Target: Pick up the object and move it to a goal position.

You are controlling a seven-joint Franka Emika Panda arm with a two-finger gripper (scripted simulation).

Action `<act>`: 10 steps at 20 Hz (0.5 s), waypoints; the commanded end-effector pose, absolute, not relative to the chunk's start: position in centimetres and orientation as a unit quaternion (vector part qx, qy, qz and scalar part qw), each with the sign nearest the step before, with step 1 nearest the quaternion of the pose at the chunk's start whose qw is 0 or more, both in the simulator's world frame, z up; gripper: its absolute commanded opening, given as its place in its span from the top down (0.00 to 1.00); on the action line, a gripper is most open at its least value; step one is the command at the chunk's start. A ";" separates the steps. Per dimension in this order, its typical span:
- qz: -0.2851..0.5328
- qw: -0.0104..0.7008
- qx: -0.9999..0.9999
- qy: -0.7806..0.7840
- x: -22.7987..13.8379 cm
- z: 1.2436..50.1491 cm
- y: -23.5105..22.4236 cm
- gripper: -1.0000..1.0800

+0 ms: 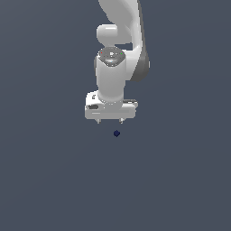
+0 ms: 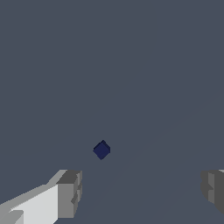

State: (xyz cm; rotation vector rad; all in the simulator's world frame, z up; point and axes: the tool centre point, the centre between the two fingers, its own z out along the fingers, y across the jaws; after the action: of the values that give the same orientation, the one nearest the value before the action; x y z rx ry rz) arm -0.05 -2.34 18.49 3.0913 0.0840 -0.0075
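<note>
In the exterior view, the white arm (image 1: 121,40) descends from the top edge. The end effector (image 1: 110,121) hangs pointing down, fingers (image 2: 69,194) spread wide apart and holding nothing. The object (image 1: 117,133), a tiny dark navy blob, sits apart from the fingertips, apparently just below them, slightly toward the exterior view's right.

Plain dark grey-blue surface (image 1: 49,180), one tiny navy object (image 1: 117,133) on it
</note>
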 end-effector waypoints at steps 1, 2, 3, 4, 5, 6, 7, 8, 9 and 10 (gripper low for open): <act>-0.003 0.024 0.999 0.039 -0.1 18.0 -2.3 0.04; -0.003 0.024 0.999 0.046 -0.2 17.8 -2.2 0.04; -0.003 0.024 0.998 0.054 -0.2 17.5 -2.2 0.04; -0.003 0.024 0.998 0.062 -0.3 17.2 -2.1 0.04; -0.004 0.023 0.997 0.070 -0.3 16.9 -2.1 0.04; -0.004 0.023 0.997 0.080 -0.4 16.6 -2.0 0.04; -0.004 0.023 0.996 0.090 -0.4 16.2 -2.0 0.04; -0.004 0.022 0.995 0.101 -0.5 15.8 -1.9 0.04; -0.004 0.022 0.993 0.113 -0.6 15.4 -1.8 0.04; -0.004 0.021 0.992 0.126 -0.7 14.9 -1.7 0.04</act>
State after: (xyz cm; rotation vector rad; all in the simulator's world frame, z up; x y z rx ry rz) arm -0.57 -1.83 15.58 3.0797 0.3345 -0.0126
